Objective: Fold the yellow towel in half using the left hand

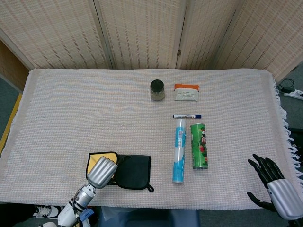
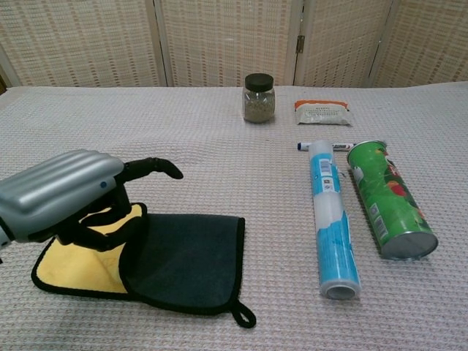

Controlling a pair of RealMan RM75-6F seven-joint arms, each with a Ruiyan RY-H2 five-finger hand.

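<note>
The yellow towel lies flat near the table's front left edge, its dark grey flap folded over the right part so that only a yellow strip shows on the left. My left hand hovers just over the yellow strip, its dark fingers spread and loosely bent, with nothing in them. The head view shows the same left hand at the seam between yellow and grey. My right hand is held up near the front right corner, fingers apart and empty.
A blue-and-white tube and a green can lie side by side right of the towel, with a marker just behind them. A dark-lidded jar and a white packet stand further back. The tablecloth's fringed edge runs along the right.
</note>
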